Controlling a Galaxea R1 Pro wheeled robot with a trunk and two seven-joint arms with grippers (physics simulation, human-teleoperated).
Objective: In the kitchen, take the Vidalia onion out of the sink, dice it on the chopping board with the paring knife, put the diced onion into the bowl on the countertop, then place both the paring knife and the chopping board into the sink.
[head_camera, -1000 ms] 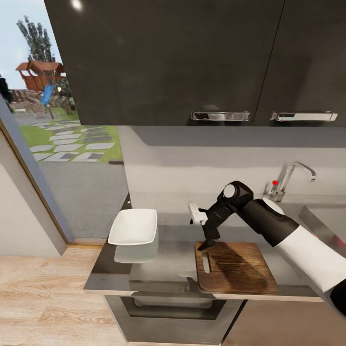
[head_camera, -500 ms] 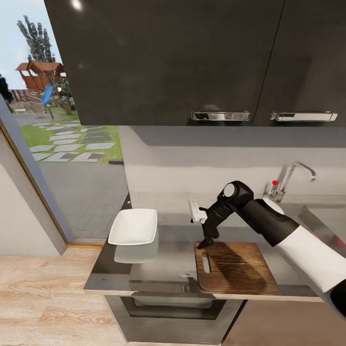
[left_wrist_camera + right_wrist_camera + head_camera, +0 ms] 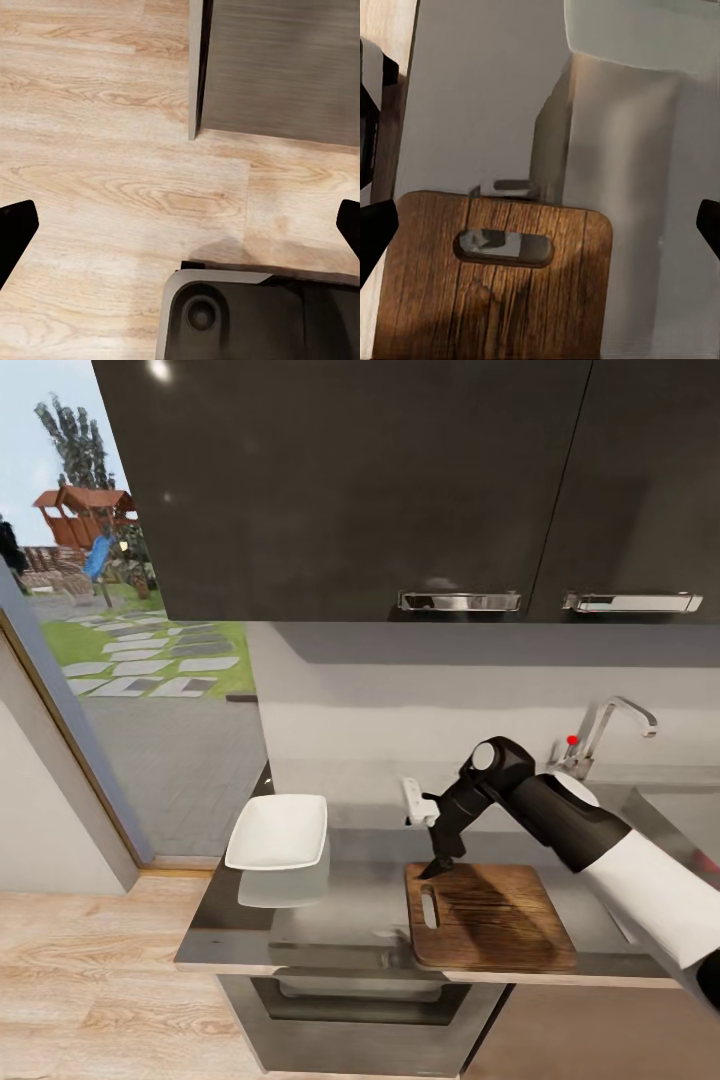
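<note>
Brown wood with a strong grain makes up the chopping board point(image 3: 490, 916), which lies flat on the grey bench point(image 3: 300, 920) with its slotted handle end toward the white square bowl point(image 3: 279, 832). The bowl sits well apart from the board, near the bench's end by the window. Behind and to the right stands the chrome tap point(image 3: 610, 730) with its red knob, and beside it a strip of the sink point(image 3: 670, 815) edge shows.

The right gripper point(image 3: 432, 868) hangs point-down over the board's back corner by the slot, close to the wood. In the right wrist view its two dark fingertips point(image 3: 375, 236) stand far apart at the picture's edges with nothing between them, so it is released and carrying nothing. The left gripper point(image 3: 180, 232) points at the wooden floor point(image 3: 112, 172), its tips likewise spread wide and empty.

No onion or knife can be made out on the board or the bench.

The board looks stiff and fairly heavy for its size, flat against a smooth, slippery-looking surface, so I judge it hard to pinch from above. The slot, or the edge overhanging the bench front, seems the likeliest place to get hold. The bowl's flared rim would suit a pinch, though it may be fragile.
</note>
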